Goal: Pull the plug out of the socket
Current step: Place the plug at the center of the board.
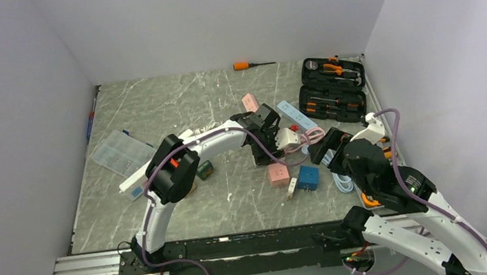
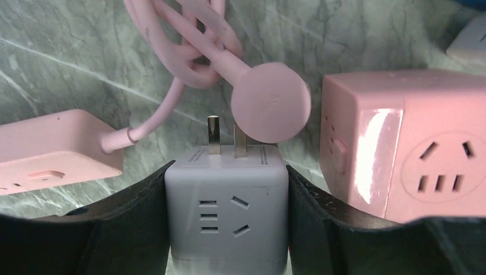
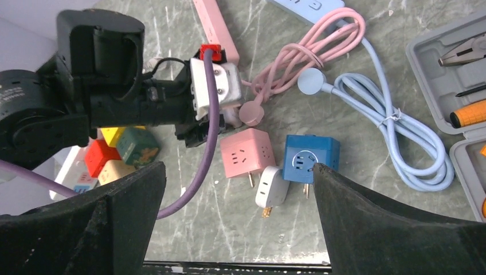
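My left gripper is shut on a pale grey cube plug. Its two metal prongs stick out bare, in no socket. The pink socket strip lies to the left on the table, apart from the plug. A round pink plug on a coiled pink cord lies just past the prongs. From above, the held cube is at mid-table beside the left gripper. My right gripper hangs open above the near right of the table, holding nothing.
A pink cube adapter, a blue cube adapter and a small white adapter lie near the front. A blue strip, an open tool case, a screwdriver, a clear box and a white strip lie around them.
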